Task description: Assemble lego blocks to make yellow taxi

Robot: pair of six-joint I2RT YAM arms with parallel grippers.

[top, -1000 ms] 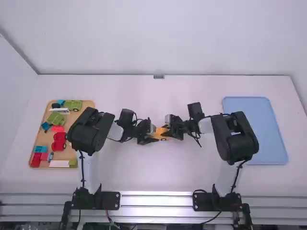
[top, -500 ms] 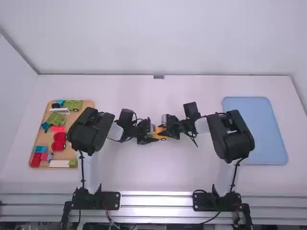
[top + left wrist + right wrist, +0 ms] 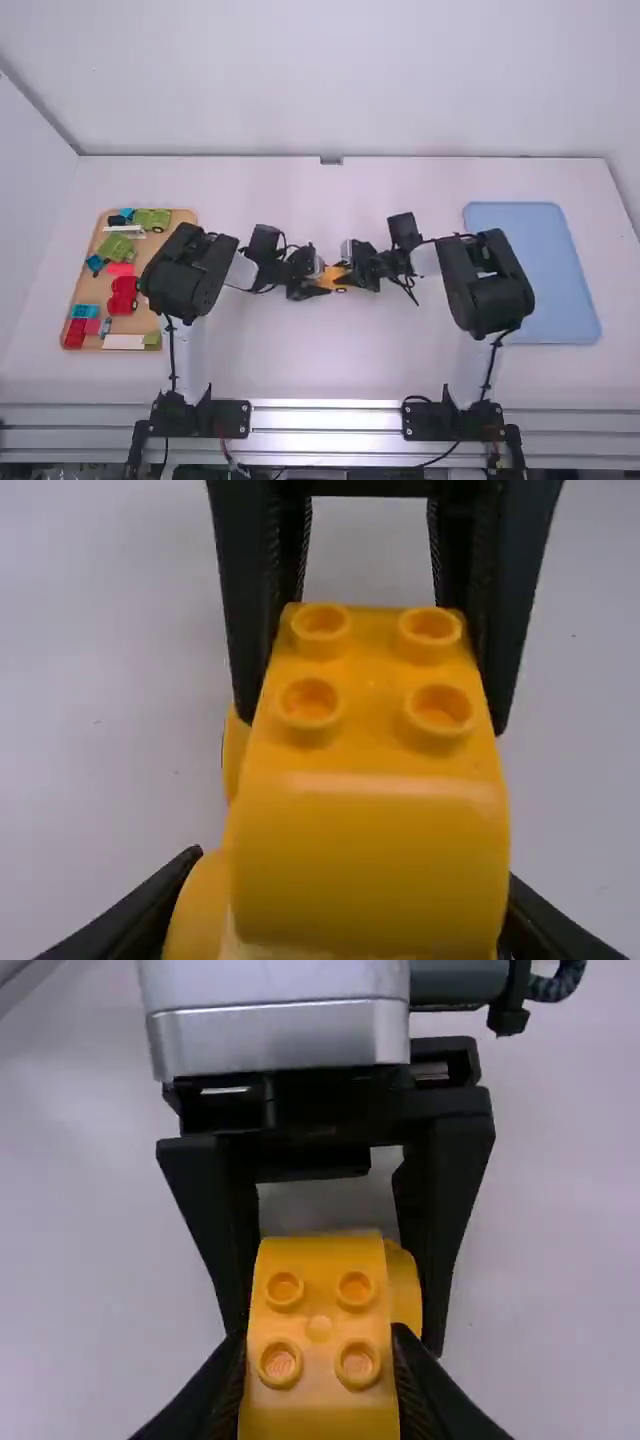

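High view: a yellow, studded plastic brick build (image 3: 329,277) is sitting over the white table's (image 3: 320,350) middle. The black left gripper (image 3: 316,284) is clasping one end, fingers pressing both sides; the black right gripper (image 3: 349,276) is likewise pinching the other.
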